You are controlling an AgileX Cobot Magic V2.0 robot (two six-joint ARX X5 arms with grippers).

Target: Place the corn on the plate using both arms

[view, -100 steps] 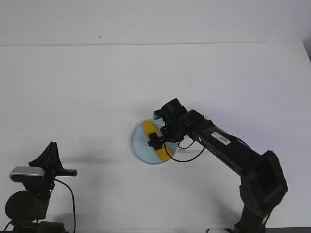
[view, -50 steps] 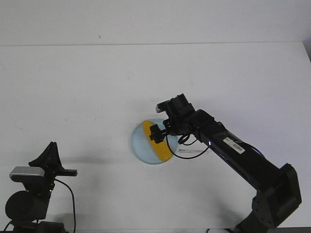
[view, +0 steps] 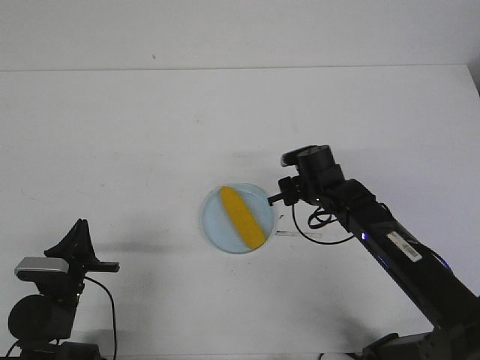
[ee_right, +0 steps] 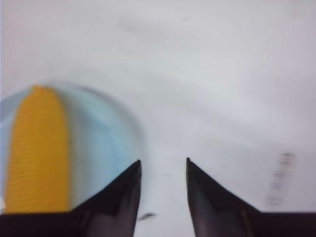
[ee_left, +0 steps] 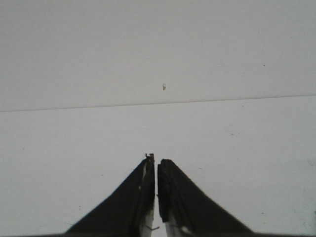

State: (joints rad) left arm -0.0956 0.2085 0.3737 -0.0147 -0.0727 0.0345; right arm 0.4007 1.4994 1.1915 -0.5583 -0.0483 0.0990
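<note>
A plain white surface [view: 150,135] carries everything; at its near left the left hand [ee_left: 156,170] sits pressed closed on nothing; farther in, mid-surface, the corn [view: 242,217] lies diagonally on the plate [view: 214,225]; just right, the right hand [ee_right: 162,170] hangs parted, empty.
</note>
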